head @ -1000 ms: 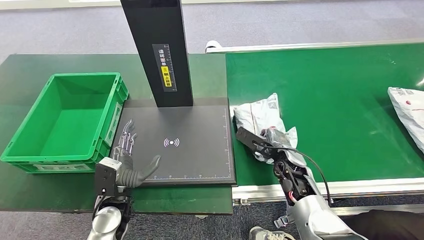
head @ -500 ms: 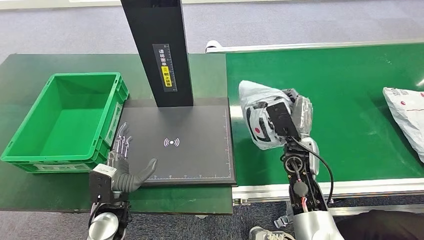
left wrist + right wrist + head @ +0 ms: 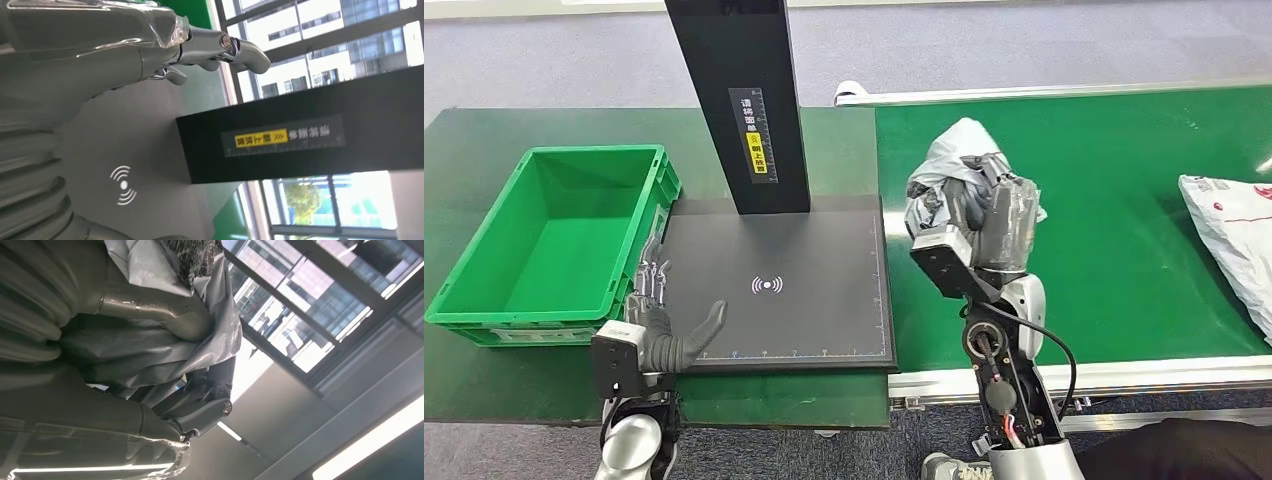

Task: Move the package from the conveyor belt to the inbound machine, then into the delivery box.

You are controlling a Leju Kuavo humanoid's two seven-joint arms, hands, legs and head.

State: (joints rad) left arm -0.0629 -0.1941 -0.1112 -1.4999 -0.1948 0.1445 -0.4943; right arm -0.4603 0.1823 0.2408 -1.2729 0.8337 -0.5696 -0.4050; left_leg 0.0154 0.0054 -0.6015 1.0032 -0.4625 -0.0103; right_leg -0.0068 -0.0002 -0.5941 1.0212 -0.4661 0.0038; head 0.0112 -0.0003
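My right hand (image 3: pixel 984 215) grips a crumpled grey plastic package (image 3: pixel 944 165) and holds it up above the green conveyor belt (image 3: pixel 1114 180), just right of the black inbound machine pad (image 3: pixel 824 320). The right wrist view has the same package (image 3: pixel 160 340) bunched between thumb and dark fingers (image 3: pixel 205 412). My left hand (image 3: pixel 659 310) rests open at the pad's front left corner, fingers spread beside the green delivery box (image 3: pixel 484 290), which stands empty. The left wrist view looks past the left hand (image 3: pixel 150 45) to the pad's scan symbol (image 3: pixel 122 186).
The machine's black post (image 3: pixel 739 100) rises from the back of the pad. A second white package (image 3: pixel 1234 225) lies on the belt at the far right. The belt's metal rail (image 3: pixel 1124 375) runs along the front edge. A dark green table (image 3: pixel 484 140) carries the box.
My right hand has lifted the grey package off the belt and turned it upward. The white package at the right has drifted left along the belt. My left hand has slipped slightly left.
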